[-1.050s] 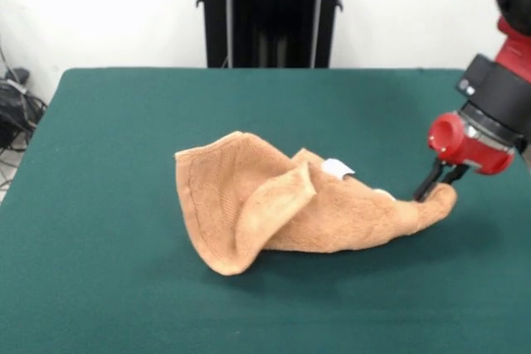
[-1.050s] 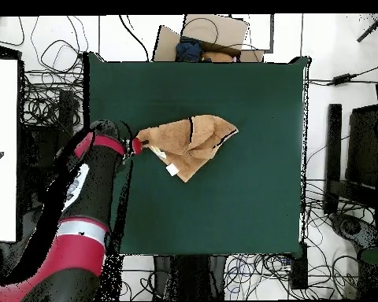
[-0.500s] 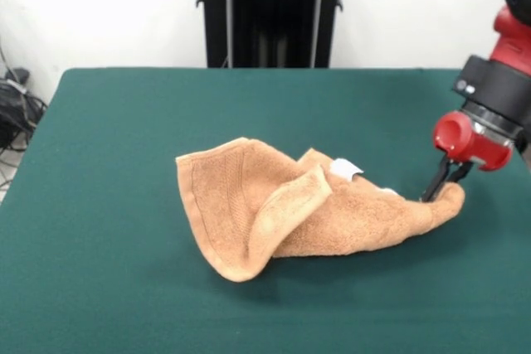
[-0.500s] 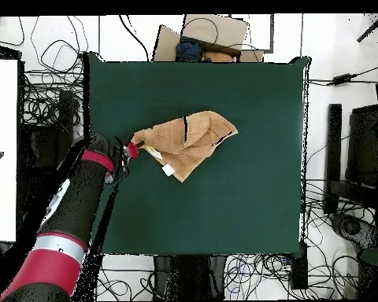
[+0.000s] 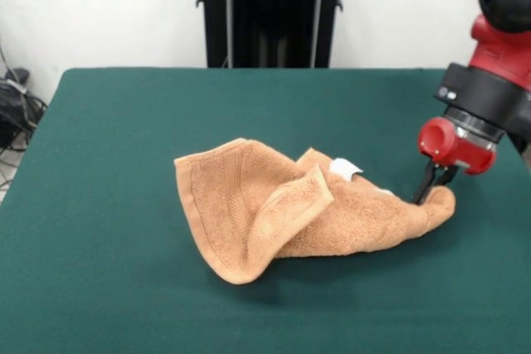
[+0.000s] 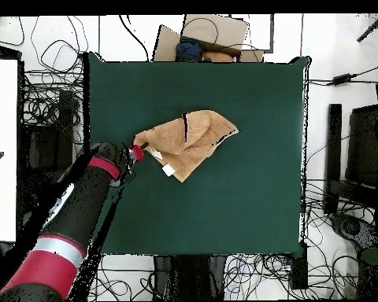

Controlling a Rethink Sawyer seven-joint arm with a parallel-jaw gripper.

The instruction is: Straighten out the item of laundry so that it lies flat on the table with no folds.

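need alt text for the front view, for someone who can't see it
A crumpled orange-tan towel lies folded over itself on a dark green table, with one corner pinched by the robot arm's tool at the right. A small white tag shows on the towel's upper edge, and a flap is doubled over across its middle.

Orange-tan towel (image 5: 282, 213) with white tag (image 5: 344, 169) on dark green table (image 5: 124, 122).

Crumpled tan towel (image 5: 290, 213), folded, on green table (image 5: 124, 138)
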